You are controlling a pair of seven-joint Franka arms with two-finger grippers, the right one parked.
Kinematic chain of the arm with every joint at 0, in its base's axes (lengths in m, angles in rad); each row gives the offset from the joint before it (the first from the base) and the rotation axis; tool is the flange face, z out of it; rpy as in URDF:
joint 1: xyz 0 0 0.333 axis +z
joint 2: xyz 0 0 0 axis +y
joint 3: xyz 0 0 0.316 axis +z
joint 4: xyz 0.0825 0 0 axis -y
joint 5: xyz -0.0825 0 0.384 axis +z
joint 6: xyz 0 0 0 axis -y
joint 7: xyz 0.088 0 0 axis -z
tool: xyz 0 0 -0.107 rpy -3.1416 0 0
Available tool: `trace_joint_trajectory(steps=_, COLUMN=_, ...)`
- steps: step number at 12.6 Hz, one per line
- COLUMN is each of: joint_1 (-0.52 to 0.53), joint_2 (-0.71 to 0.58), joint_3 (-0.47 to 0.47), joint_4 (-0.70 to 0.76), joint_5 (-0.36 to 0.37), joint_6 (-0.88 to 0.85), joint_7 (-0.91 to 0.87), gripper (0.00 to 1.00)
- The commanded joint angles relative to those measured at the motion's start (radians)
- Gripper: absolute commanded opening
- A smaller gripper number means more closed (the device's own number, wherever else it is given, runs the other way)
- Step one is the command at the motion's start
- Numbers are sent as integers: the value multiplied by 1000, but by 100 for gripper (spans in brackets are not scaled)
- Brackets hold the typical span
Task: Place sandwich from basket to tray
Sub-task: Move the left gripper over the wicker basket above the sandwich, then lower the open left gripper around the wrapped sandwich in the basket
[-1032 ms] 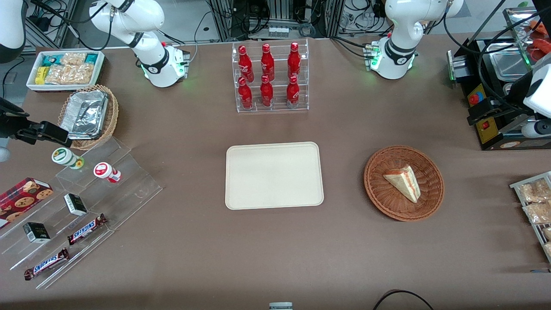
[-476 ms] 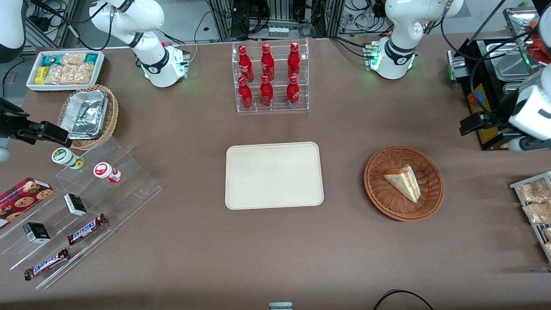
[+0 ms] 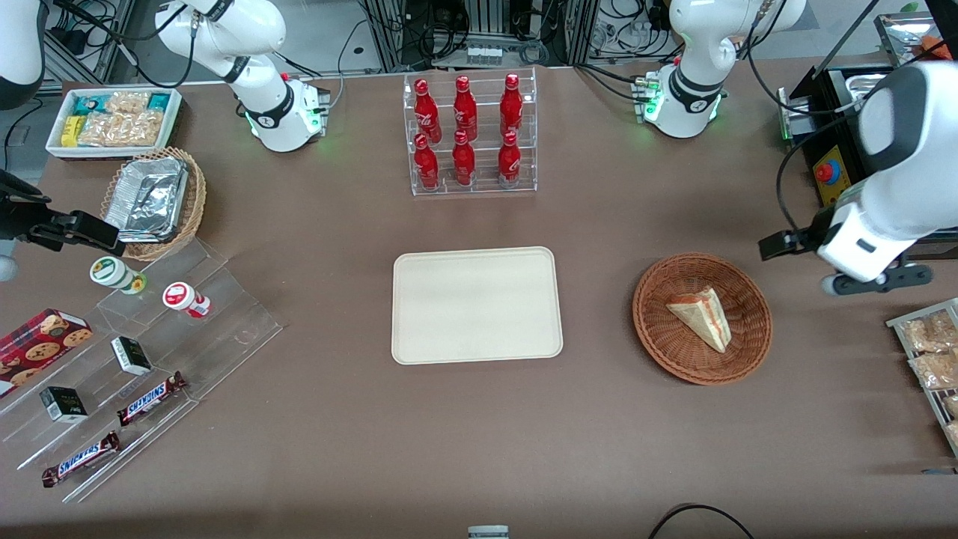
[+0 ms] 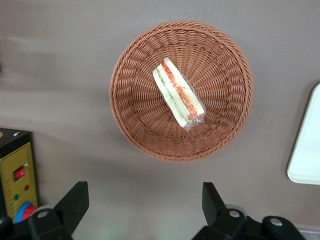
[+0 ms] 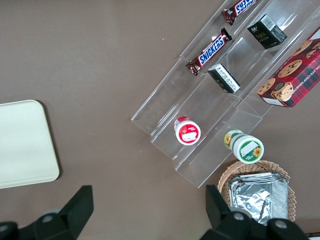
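Sandwich [image 3: 700,317] lies in the reddish-brown wicker basket [image 3: 657,336], wedge in clear wrap, orange-red and green filling edge showing in the left wrist view [image 4: 178,95] – nothing touching it. Basket [image 4: 131,120] sits on the brown counter [image 3: 374,442], beside the cream tray [image 3: 477,305] and toward the working arm's end; the two are apart, bare counter between them. The tray carries nothing; one rounded corner of it [image 4: 306,150] shows in the left wrist view. Left arm's tool [image 4: 145,207] hangs above the counter near the basket, toward the working arm's end and off the basket's rim – fingers [image 4: 75,202] spread wide, nothing between them, not touching basket or sandwich. In the front view the tool [image 3: 778,245] shows as a dark part at the end of the white wrist, just beside the basket rim and higher than it. Clear rack of red cola bottles [image 3: 468,135] stands farther from the front camera than the tray.
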Motion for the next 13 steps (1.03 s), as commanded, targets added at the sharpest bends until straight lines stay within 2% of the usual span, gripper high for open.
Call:
trace_joint_trajectory(steps=1, joint_1=-5, joint_2=-23, joint_3=3, joint_4=-143, joint_5=3, joint_6=165, joint_7=-6, gripper=100)
trace_joint_trajectory(steps=4, joint_1=-3, joint_2=-23, joint_3=3, joint_4=-308, joint_5=3, joint_6=411, joint_7=-9, gripper=100)
trace_joint_trajectory(steps=9, joint_1=-5, joint_2=-6, joint_3=3, joint_4=-339, joint_5=4, joint_6=459, joint_7=-133, gripper=100)
trace_joint_trajectory(steps=13, joint_1=-21, joint_2=14, joint_3=2, joint_4=-353, joint_5=4, joint_6=526, joint_7=-393, gripper=100)
